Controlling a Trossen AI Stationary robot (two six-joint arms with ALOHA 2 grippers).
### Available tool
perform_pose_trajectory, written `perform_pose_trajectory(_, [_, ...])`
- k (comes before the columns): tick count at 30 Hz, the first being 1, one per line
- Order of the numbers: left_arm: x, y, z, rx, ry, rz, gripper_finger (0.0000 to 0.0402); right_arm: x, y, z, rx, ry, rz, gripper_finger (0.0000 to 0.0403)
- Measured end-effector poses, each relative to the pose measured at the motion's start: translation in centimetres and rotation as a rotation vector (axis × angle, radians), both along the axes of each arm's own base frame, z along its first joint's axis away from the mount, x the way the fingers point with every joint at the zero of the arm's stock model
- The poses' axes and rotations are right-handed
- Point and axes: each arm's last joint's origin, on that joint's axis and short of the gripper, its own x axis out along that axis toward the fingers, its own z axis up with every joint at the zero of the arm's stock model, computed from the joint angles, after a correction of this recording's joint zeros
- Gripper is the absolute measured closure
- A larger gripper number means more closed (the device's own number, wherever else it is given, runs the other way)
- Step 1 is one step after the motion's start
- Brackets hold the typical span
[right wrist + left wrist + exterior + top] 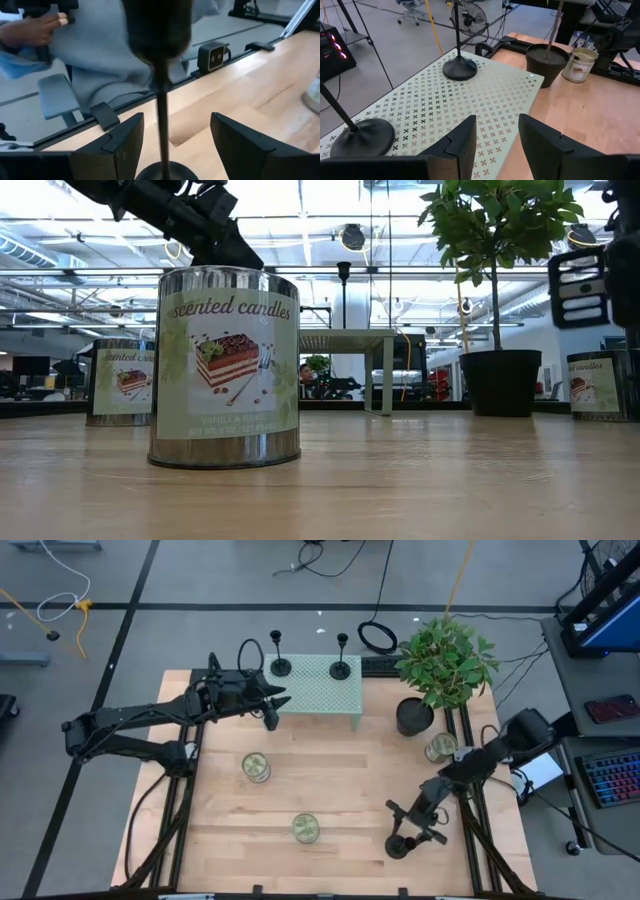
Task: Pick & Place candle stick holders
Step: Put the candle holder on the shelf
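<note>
Meanwhile, right gripper (172, 142) jaws spread around a candle stick holder (162, 95); left gripper (496, 142) jaws spread, empty.

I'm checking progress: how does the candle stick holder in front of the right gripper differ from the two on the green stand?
The candle stick holder at the right gripper stands on the bare wooden table near its front edge; the two holders on the stand sit raised on the perforated green stand at the back. The first stands between the right gripper's open fingers; the pair stand free, the left gripper open beside the stand. All are black, upright, round-based.
</note>
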Motion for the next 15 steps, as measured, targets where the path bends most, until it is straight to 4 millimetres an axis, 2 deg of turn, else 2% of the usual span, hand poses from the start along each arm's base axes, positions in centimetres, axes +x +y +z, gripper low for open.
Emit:
perform_pose_trajectory(3, [0.0, 0.0, 0.0, 0.000, 0.000, 0.000, 0.0250, 0.6, 0.5, -0.6, -0.009, 0.023, 0.041, 0.0189])
perform_pose_trajectory(6, [0.0, 0.0, 0.0, 0.007, 0.003, -0.003, 0.0250, 0.7, 0.5, -1.2, -0.027, 0.043, 0.052, 0.0216])
perform_pose_trajectory(15, [0.0, 0.0, 0.0, 0.047, 0.022, -0.018, 0.0249, 0.6, 0.4, -1.4, -0.034, 0.038, 0.052, 0.0367])
